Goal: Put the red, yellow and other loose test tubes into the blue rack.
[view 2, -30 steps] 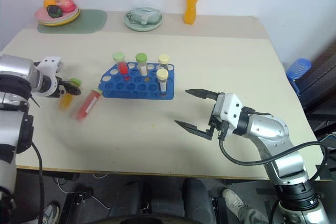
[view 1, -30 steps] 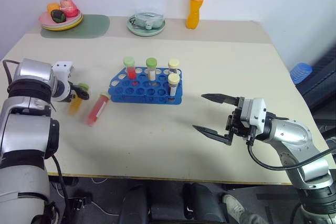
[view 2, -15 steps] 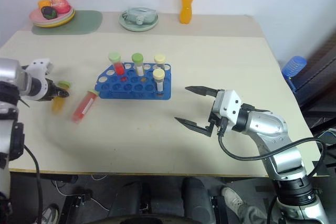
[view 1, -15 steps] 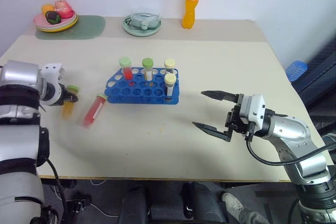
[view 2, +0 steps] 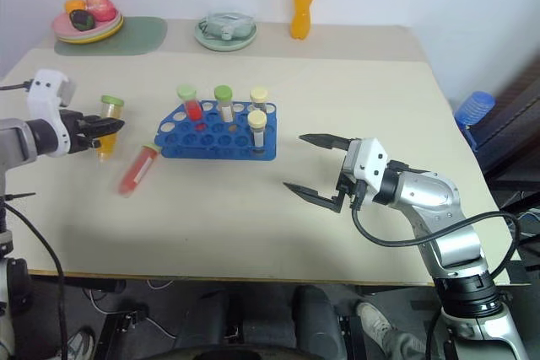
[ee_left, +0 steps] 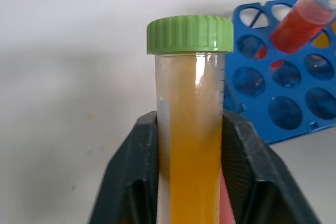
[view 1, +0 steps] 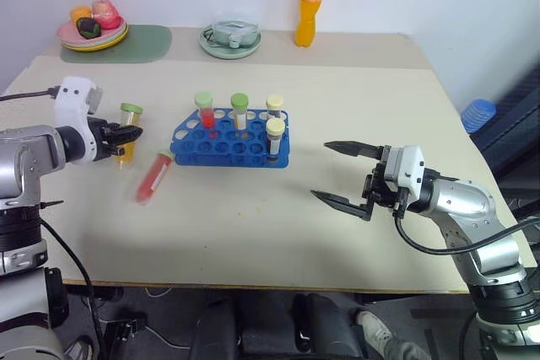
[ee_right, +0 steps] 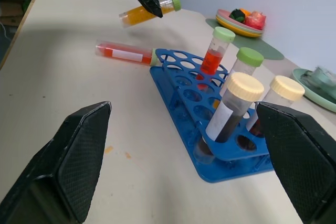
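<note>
The left end effector [view 1: 128, 134] has lifted the yellow tube [view 1: 127, 130] it clamps off the worktop [view 1: 354, 107], left of the blue rack [view 1: 232, 138]; the right end effector [view 1: 344, 174] gapes empty.

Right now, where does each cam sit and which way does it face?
Left eye, right eye: head, facing forward and down at the table; both arms show.
Left wrist: on the left arm, looking along the left gripper, shut on the yellow tube, toward the rack.
Right wrist: on the right arm, between the open right gripper's fingers, facing the rack.
Shared: rack, yellow tube, red tube.
</note>
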